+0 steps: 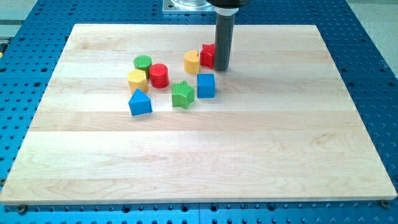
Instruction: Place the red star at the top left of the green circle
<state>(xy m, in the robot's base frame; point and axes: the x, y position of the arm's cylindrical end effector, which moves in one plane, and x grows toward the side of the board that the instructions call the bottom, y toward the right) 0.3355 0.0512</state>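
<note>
tip is set against red star right side, for a leftward push | green circle lies far left | no pincer is fitted, state cannot be told

Pale wooden board, blue perforated metal table, even light

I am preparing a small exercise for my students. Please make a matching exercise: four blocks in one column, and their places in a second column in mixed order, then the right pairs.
Things:
1. green circle
2. blue triangle
3. red star
4. green star

Places:
A. touching my tip
B. left of the blue cube
C. above the yellow hexagon
D. lowest at the cluster's left

Pairs: 1-C, 2-D, 3-A, 4-B
</note>
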